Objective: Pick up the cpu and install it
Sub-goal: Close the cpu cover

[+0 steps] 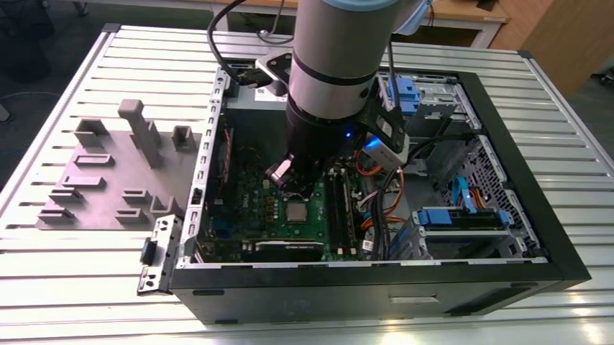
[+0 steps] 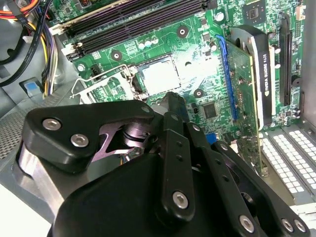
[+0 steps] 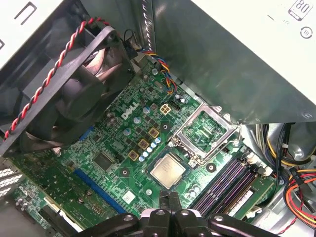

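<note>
Silvery-grey and square, the cpu (image 3: pixel 168 170) lies flat in its socket near the middle of the green motherboard (image 3: pixel 113 148). The silver socket frame (image 3: pixel 205 132) is swung up open just beside it, so the chip is uncovered. The gripper (image 3: pixel 173 198) hangs above the board, near the chip but apart from it, its fingers drawn narrow and close together with nothing between them. In the exterior view the arm (image 1: pixel 331 72) reaches down into the open computer case (image 1: pixel 336 291), and the chip shows just on the near side of the tool. Judged from this, the chip appears seated while the frame is not yet shut over it, so the work looks to stand at the socket, late in the install. It could equally be the moment ahead of a pickup, and the pictures alone do not settle that. Any move at the socket calls for a level, centred approach and a light touch, since the chip is thin, sits low in its recess and has the raised frame close on one side. By count: one cpu, one socket frame, one gripper, one black case fan (image 3: pixel 74 94) with one red-and-black twisted lead (image 3: pixel 49 79), one graphics card (image 2: pixel 256 74) standing in its slot, and one grey fixture block (image 1: pixel 106 180) on the slatted table (image 1: pixel 96 287), at the exterior view's left of the case.
</note>
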You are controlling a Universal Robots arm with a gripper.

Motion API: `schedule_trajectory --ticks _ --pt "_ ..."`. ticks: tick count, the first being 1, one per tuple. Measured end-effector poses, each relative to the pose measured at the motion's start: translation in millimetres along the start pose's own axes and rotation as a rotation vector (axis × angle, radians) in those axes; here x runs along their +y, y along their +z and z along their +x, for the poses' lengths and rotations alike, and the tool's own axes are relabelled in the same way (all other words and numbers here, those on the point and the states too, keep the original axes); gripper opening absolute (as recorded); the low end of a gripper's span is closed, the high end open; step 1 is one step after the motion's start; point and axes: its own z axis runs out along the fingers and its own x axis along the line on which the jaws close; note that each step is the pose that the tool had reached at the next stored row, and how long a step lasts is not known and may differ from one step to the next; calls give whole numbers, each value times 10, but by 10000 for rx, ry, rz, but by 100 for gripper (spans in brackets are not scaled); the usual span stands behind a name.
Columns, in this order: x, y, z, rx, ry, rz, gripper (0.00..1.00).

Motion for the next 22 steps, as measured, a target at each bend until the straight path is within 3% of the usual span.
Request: schedule_trajectory --ticks 11,17,22 --pt "0 0 0 2 -44 1 11" --pt "-2 0 -2 45 -925 19 11" --pt "-36 0 -44 48 -936 16 11"
